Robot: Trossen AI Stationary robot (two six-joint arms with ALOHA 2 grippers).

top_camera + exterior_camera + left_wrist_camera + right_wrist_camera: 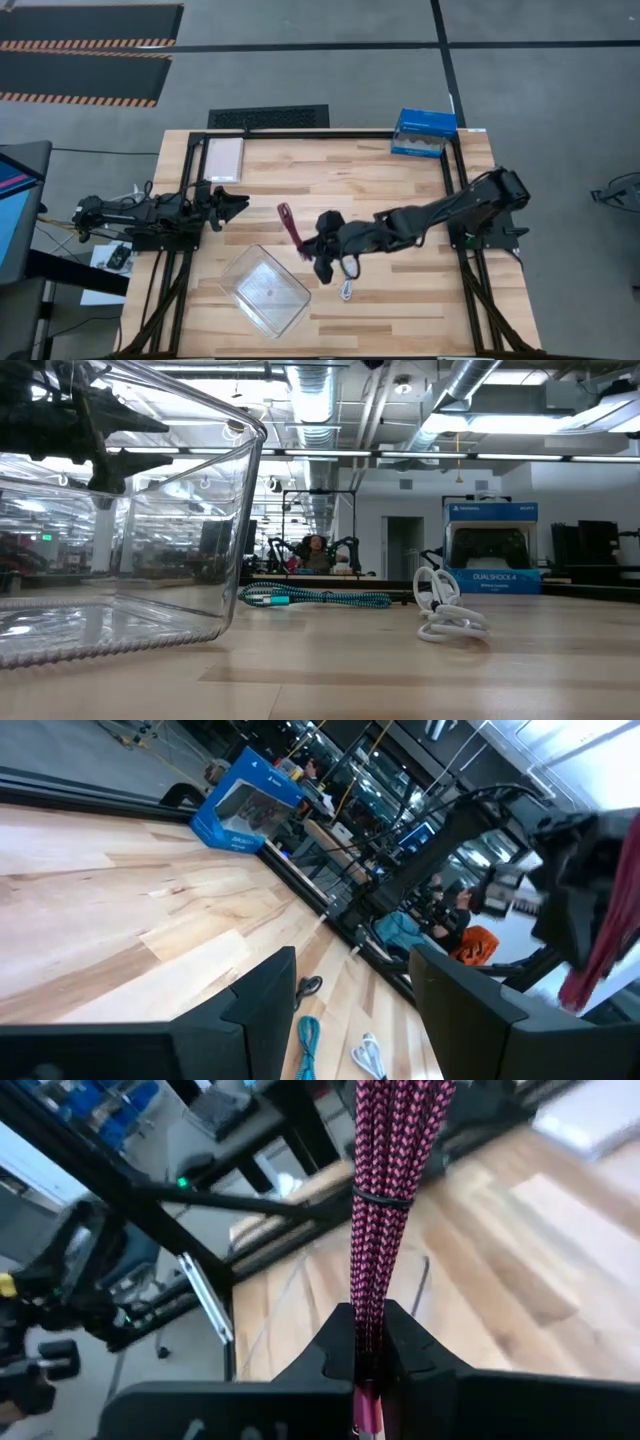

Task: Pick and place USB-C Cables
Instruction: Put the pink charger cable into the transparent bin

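Transport step: right gripper (370,1348), fingers clamped on the magenta-pink cable (385,1190), must next move left over the clear tray (266,291); left gripper (232,204) waits, fingers apart.

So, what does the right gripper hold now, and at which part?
The right gripper holds the magenta-pink cable, pinched near one end of its tied bundle. The left gripper holds nothing.

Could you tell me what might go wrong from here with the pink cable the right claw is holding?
The right claw pinches the pink cable only near one end, so the long bundle could swing or slip out. The clear tray sits apart from it, so the cable could land across its rim.
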